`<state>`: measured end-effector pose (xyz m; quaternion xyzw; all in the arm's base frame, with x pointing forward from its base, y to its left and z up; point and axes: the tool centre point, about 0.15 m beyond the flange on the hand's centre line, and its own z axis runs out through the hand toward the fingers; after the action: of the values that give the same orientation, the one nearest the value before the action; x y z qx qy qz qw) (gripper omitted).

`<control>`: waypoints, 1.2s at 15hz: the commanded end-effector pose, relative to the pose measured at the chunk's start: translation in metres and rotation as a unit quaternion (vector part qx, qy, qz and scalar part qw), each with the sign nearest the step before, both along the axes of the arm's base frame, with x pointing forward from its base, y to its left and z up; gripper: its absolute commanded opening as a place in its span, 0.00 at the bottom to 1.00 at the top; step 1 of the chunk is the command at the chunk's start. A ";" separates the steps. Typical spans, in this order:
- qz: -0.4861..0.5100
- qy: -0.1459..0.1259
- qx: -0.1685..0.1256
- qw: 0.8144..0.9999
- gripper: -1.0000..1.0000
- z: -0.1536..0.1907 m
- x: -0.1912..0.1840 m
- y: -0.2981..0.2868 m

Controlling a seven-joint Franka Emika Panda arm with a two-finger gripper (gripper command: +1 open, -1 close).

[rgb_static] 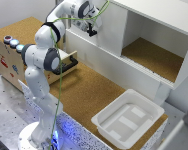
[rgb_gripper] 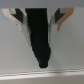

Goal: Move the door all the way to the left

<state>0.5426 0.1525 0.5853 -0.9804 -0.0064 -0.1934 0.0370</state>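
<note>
The tool point(rgb_static: 92, 31), its jaws partly open and holding nothing, presses close against the white door point(rgb_static: 110, 30) covering the cabinet's point(rgb_static: 159, 15) closed half beside the open compartment, apparently positioned to push it sideways.

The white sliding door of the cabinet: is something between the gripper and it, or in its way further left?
Nothing visible. In the exterior view the gripper is right at the flat white sliding door, no object between them. The door already covers the cabinet's left half; the open compartment with cork floor lies on its right.
</note>
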 end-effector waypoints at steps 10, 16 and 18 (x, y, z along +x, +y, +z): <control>-0.030 -0.029 -0.001 0.999 1.00 -0.001 -0.094 0.028; -0.002 0.008 -0.002 1.000 1.00 -0.029 -0.116 0.018; 0.010 0.033 0.002 0.999 1.00 -0.047 -0.123 0.008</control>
<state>0.4448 0.1781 0.5797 -0.9866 0.0135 -0.1620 0.0160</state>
